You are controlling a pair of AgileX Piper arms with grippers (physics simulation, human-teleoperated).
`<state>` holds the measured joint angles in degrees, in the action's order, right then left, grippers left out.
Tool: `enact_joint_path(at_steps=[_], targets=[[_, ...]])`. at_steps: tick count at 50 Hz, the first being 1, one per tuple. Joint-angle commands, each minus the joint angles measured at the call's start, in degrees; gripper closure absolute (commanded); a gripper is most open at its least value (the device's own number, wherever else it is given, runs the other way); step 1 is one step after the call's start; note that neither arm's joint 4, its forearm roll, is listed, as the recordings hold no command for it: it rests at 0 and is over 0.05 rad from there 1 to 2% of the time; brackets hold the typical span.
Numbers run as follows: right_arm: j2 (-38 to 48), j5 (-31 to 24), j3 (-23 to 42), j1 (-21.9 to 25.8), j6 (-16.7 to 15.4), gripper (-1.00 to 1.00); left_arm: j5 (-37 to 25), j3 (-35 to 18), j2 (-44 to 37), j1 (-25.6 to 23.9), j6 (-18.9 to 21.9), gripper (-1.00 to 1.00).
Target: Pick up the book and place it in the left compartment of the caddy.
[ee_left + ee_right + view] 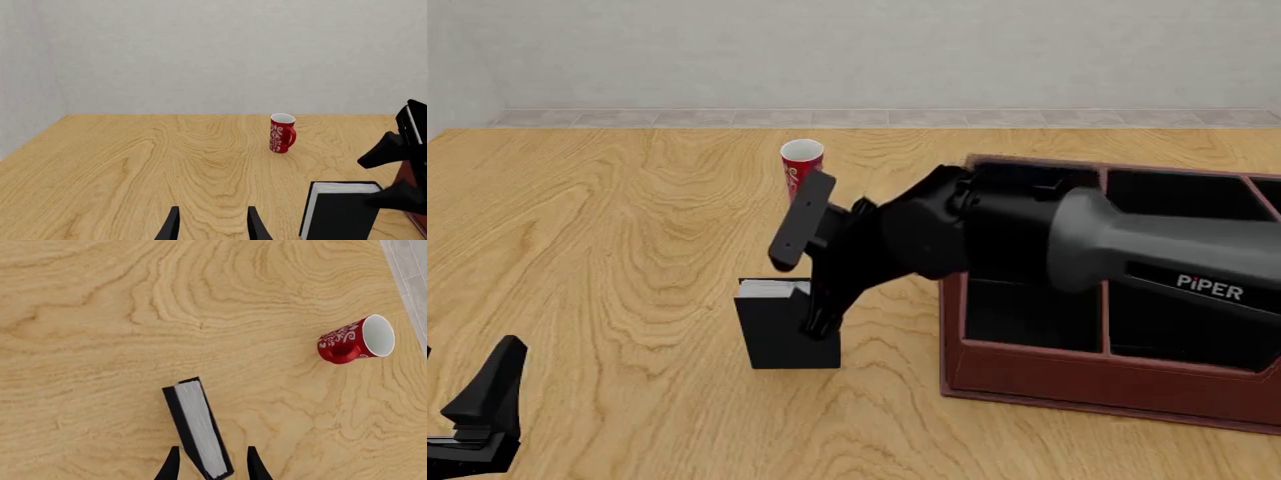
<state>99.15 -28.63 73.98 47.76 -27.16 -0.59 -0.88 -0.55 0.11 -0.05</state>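
Observation:
The black book [777, 342] stands upright on the table, white page edges up, just left of the reddish-brown caddy [1094, 372]. My right gripper [801, 296] reaches down over its top, open. In the right wrist view the book [197, 425] has its near end between the two fingers [172, 466], with a gap on each side. The caddy's left compartment [1028, 318] is partly covered by the right arm. My left gripper [481, 410] sits low at the front left, open with nothing in it [212, 226]. The left wrist view shows the book [340, 215] and right gripper [365, 181].
A red patterned cup [802, 165] stands upright behind the book, also seen from the wrists as the cup [281, 133] and the cup [353, 340]. The caddy's other bays [1188, 320] lie further right. Bare wooden table [601, 250] extends left of the book.

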Motion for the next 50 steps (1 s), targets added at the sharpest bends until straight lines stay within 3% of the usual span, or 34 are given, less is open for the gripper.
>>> enact_joint_path(at_steps=[1, 50], targets=[[0.99, 0.96, -0.81, 0.22, 0.79, -1.0, 0.03, 0.07, 0.19, -0.07, 0.12, -1.0], [5.11, 3.24, -1.12, -0.28, 2.03, -1.0, 0.02, 0.07, 0.19, -0.05, 0.12, -1.0]])
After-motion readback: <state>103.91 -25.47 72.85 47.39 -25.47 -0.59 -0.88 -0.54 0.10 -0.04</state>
